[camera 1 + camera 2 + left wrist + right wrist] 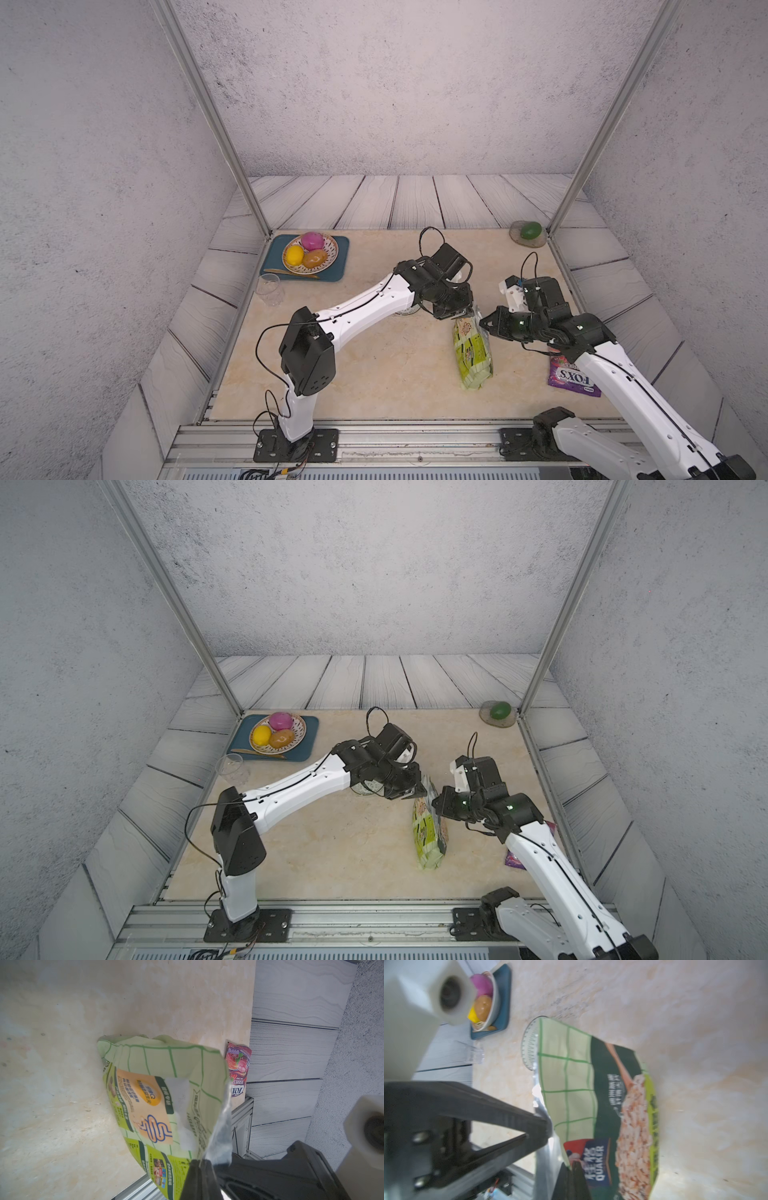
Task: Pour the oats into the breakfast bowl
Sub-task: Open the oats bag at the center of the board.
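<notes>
**Yellow-green bag of oats (471,353) pinched at its top by both grippers**

We see the bag at about 4 o'clock on the beige marble-look table (374,374). Its bottom end is down toward 6 o'clock and its top is raised toward 12.

The left gripper (461,316) is clenched on the silvery inner edge of the bag's top, as the left wrist view shows. The right gripper (482,322) is clamped on the same top edge from the 3 o'clock side.

The breakfast bowl (365,788) sits near the table's centre, at 9 o'clock from the bag's top. The left arm largely covers it in both top views, so we cannot tell what it holds.

A purple FOX'S bag (569,376) lies flat at 3 o'clock of the oats, partly under the right arm. The fruit dish (334,249) and the glass cup (269,291) are close together at 10 o'clock.
</notes>
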Controlling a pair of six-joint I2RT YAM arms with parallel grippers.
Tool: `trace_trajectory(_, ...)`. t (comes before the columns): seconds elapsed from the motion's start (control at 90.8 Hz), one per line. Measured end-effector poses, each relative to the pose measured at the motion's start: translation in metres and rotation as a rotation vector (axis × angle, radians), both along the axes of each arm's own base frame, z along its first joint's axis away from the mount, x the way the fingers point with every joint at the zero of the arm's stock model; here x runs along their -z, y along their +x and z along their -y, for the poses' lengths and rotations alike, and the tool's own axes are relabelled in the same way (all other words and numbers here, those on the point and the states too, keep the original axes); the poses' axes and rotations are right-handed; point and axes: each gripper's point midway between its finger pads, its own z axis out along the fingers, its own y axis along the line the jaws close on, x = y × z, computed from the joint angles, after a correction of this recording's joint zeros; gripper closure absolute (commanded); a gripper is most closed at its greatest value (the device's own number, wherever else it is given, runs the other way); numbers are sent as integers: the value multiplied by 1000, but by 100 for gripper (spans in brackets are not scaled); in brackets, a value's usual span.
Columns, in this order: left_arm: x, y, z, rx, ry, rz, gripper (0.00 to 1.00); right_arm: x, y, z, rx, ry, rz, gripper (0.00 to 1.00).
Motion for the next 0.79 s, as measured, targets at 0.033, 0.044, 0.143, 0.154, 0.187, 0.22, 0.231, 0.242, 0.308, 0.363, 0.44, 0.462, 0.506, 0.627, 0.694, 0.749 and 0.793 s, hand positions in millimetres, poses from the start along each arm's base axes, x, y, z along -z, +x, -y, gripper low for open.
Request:
trace_trajectory(0.033, 2, 0, 0, -1, 0, -2, 100, 3, 0, 5, 10, -41, 4, 100)
trace_trajectory(0.044, 3, 0, 0, -2, 1, -4, 100, 4, 0, 7, 12, -57, 7, 100)
trace_trajectory(0.143, 10, -1, -1, -4, 9, -17, 100, 12, -1, 19, 25, -163, 13, 100)
trace_trajectory(0.154, 11, -1, -1, -5, 10, -17, 100, 13, -1, 20, 26, -173, 14, 100)
trace_trajectory(0.187, 12, -2, -2, -6, 11, -20, 100, 14, 0, 24, 31, -202, 19, 100)
trace_trajectory(0.22, 13, -1, -2, -7, 11, -20, 100, 16, 0, 27, 39, -228, 23, 100)
trace_trajectory(0.231, 13, -1, -2, -7, 11, -21, 100, 16, 0, 29, 42, -240, 24, 100)
trace_trajectory(0.242, 13, -1, -2, -8, 11, -21, 100, 16, 0, 30, 45, -247, 26, 100)
trace_trajectory(0.308, 14, -1, -2, -11, 13, -22, 100, 15, 1, 39, 65, -297, 31, 100)
trace_trajectory(0.363, 14, 1, -4, -15, 15, -22, 100, 11, 1, 46, 78, -335, 35, 100)
trace_trajectory(0.44, 11, 5, -8, -20, 21, -19, 100, -2, 4, 53, 92, -376, 57, 100)
trace_trajectory(0.462, 8, 6, -9, -20, 22, -18, 100, -7, 5, 55, 95, -386, 66, 100)
trace_trajectory(0.506, 1, 8, -11, -21, 22, -11, 100, -17, 8, 58, 106, -402, 91, 100)
trace_trajectory(0.627, -30, 16, -13, -17, -2, 33, 100, -36, 14, 65, 129, -438, 146, 100)
trace_trajectory(0.694, -43, 17, -14, -13, -12, 50, 100, -48, 20, 67, 141, -450, 176, 100)
trace_trajectory(0.749, -53, 19, -15, -10, -21, 68, 100, -55, 25, 67, 148, -454, 195, 100)
trace_trajectory(0.793, -59, 21, -16, -11, -28, 80, 100, -60, 30, 66, 152, -459, 206, 100)
